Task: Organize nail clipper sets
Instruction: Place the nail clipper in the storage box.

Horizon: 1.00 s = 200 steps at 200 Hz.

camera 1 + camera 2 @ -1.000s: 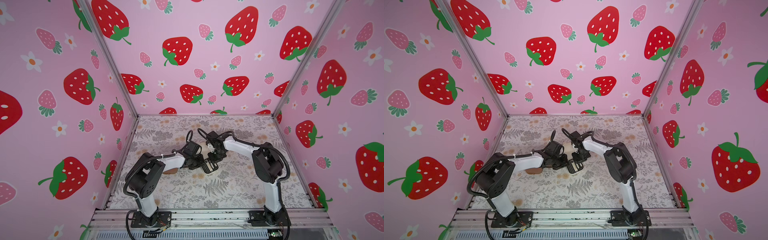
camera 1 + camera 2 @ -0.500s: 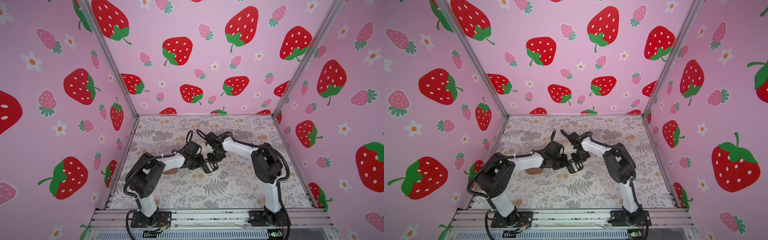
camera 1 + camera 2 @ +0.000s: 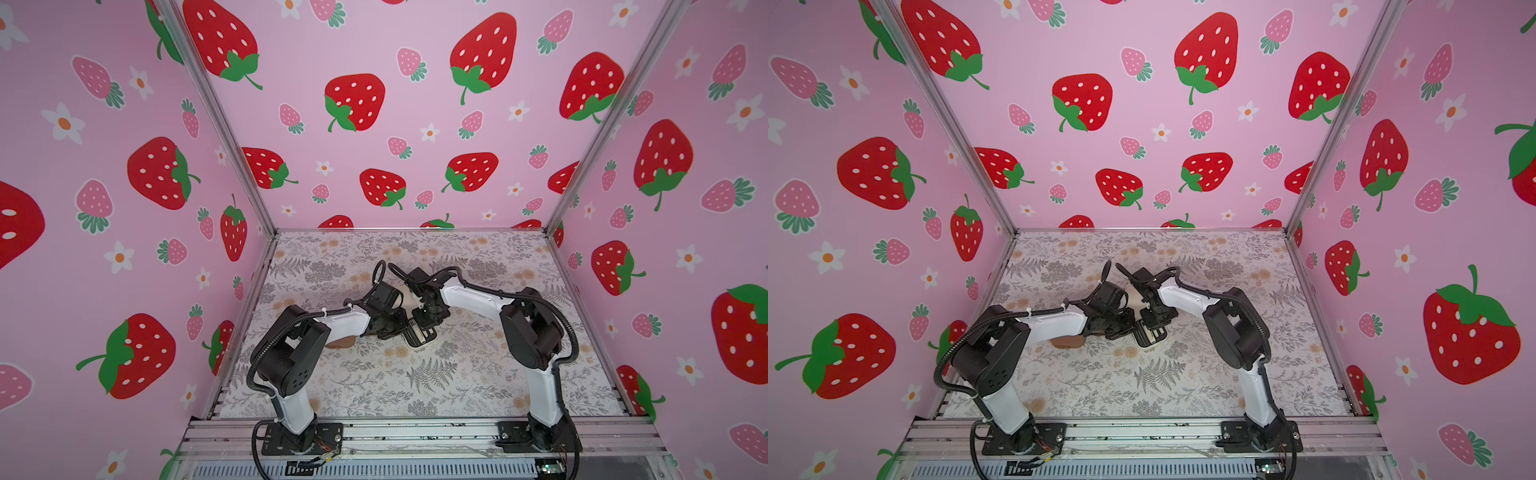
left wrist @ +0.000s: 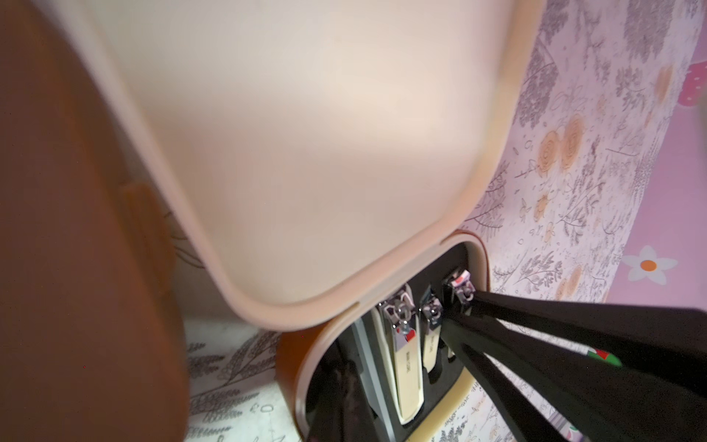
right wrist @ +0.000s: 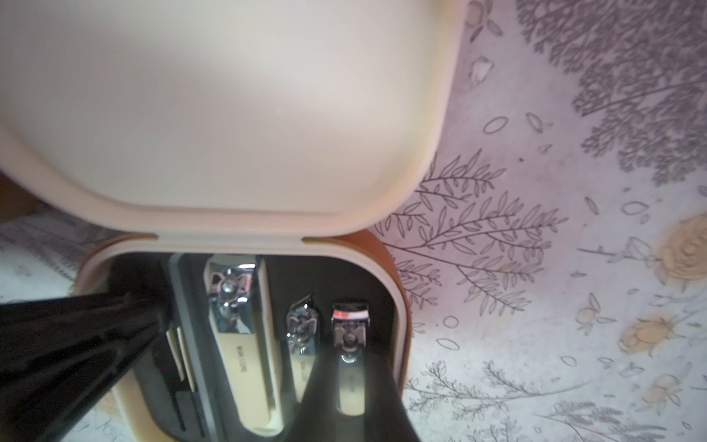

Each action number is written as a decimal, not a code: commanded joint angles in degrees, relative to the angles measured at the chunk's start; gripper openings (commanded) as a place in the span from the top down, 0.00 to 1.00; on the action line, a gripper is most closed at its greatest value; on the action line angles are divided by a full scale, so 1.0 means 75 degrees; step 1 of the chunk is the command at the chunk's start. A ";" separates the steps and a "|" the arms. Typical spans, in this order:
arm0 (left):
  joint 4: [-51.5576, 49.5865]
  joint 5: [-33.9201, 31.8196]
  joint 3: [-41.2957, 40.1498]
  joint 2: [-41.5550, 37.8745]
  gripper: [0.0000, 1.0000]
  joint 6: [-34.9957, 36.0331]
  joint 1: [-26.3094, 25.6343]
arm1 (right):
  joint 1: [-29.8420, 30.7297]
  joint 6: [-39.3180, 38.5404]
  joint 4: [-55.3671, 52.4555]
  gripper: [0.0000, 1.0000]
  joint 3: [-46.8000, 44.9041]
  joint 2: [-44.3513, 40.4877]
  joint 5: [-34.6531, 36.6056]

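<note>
Tucking the small clipper (image 4: 461, 285) into the case (image 5: 229, 114), apparently, left gripper (image 4: 458, 306) fully closed and seemingly empty, right gripper (image 5: 162, 321) near-shut at the rightmost clipper, hold unclear.

Pink walls (image 3: 415, 50) all round, splashed with red and pale-pink strawberries, green leaves and white flowers. The table cover (image 3: 415, 382) shows grey ferns and peach blooms. On the open case (image 5: 214, 107): cream lid, brown shell, black insert. The clippers (image 5: 239, 336) are silvery, cream-handled. The closed case (image 3: 1068, 341) is brown. Arms (image 3: 469, 297) are white with black joints.

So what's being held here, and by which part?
The right end effector pinches the outermost small clipper by its handle's sides, just behind the head.
</note>
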 commanded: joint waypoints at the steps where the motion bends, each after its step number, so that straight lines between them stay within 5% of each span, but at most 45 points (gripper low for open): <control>1: -0.0236 -0.0055 -0.0008 0.0173 1.00 0.0009 0.0009 | 0.0257 0.0304 -0.0821 0.92 -0.0599 0.0508 -0.0523; 200: -0.0184 0.0022 -0.0007 0.0185 1.00 0.0009 0.0011 | 0.0411 0.0655 -0.0744 0.83 -0.1501 0.0570 -0.0087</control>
